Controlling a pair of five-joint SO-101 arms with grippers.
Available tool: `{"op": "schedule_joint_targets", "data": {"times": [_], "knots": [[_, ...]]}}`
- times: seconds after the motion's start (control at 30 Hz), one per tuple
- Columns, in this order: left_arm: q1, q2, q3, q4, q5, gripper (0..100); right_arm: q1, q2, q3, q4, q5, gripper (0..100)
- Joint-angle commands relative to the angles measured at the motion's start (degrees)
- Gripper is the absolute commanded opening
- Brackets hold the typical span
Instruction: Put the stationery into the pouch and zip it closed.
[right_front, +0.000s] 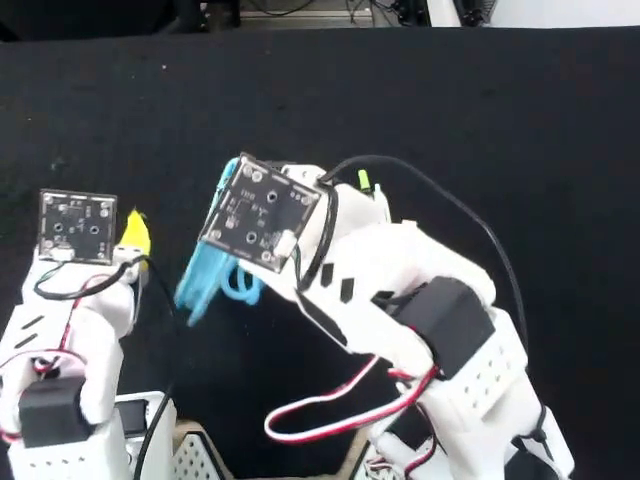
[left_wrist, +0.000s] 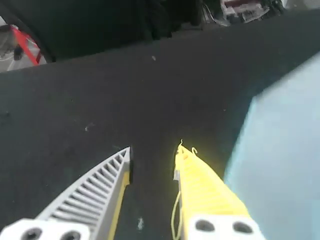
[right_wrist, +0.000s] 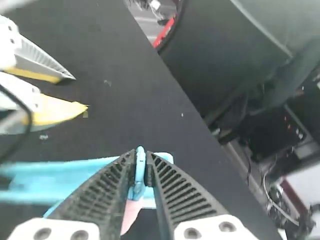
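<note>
Right jaws: I had them pinched shut on the blue pouch's (right_wrist: 60, 180) end, over the desk (right_front: 500, 100).
Left jaws: parted, empty, just beside the pouch's far end.

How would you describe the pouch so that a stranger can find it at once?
On the black table stand two white arms. The right gripper, on the arm near the middle, has its fingers shut on the pouch. It is the only light blue thing; the left gripper beside it has a yellow finger.
</note>
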Motion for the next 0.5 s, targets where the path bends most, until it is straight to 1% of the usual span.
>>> {"op": "schedule_joint_targets", "data": {"times": [0.0, 0.17, 0.3, 0.37, 0.47], "knots": [[2.1, 0.6, 3.4, -5.6, 0.8, 15, -1.1, 0.5, -3.9, -2.0, 0.4, 1.1], [9.7, 0.5, 9.1, -6.2, 0.8, 15, -1.0, 0.5, -3.7, -7.7, 0.4, 1.1], [18.3, 0.1, 12.3, -6.9, 1.1, 15, -1.0, 0.1, -2.2, -8.1, -0.1, 1.1], [22.5, 0.1, 14.1, -6.8, 3.1, 15, -1.0, 0.0, 0.3, -8.4, 0.0, 1.1], [25.4, 0.0, 16.4, -6.4, 4.0, 15, -0.8, 0.3, 2.9, -9.5, 0.4, 1.1]]}}
